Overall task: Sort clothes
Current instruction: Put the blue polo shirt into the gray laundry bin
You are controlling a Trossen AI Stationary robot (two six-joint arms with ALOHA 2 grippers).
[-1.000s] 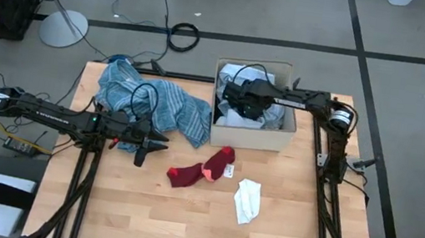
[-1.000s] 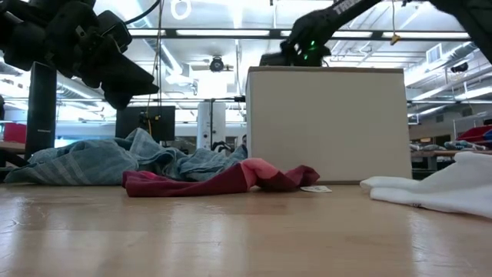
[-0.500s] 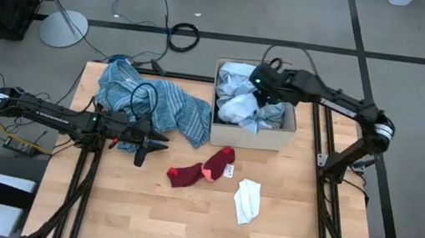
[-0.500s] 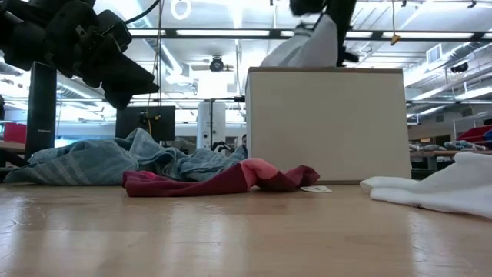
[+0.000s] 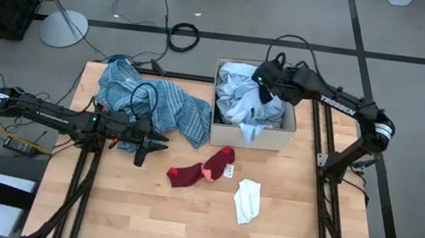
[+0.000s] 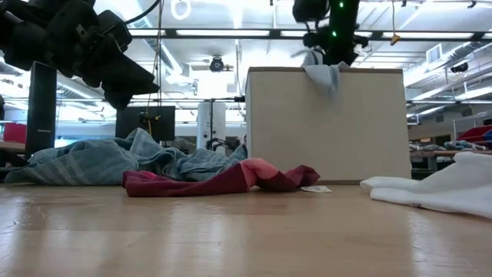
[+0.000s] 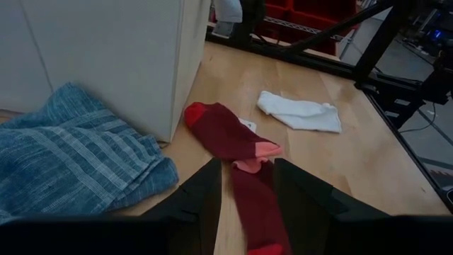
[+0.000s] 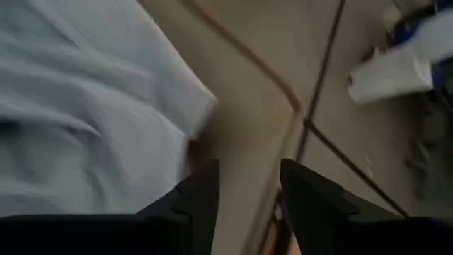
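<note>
A sorting run in mid-step: the right gripper (image 5: 264, 83) hangs over the cardboard box (image 5: 277, 137), its fingers spread with nothing between them in the right wrist view, while a pale blue shirt (image 5: 244, 103) lies heaped in the box with one corner draped over the front wall, seen as a flap over the rim in the low view. The left gripper (image 5: 160, 143) waits low over the table just beside the blue striped cloth (image 5: 160, 103), fingers parted and empty, with the red sock (image 7: 230, 134) directly ahead of it. A white sock (image 5: 247, 200) lies further out, near the table's middle. The shirt looks freshly dropped or about to be taken; which, the frames do not settle. Next, judging by the spread, a gripper must close on one loose piece and carry it to its pile.
</note>
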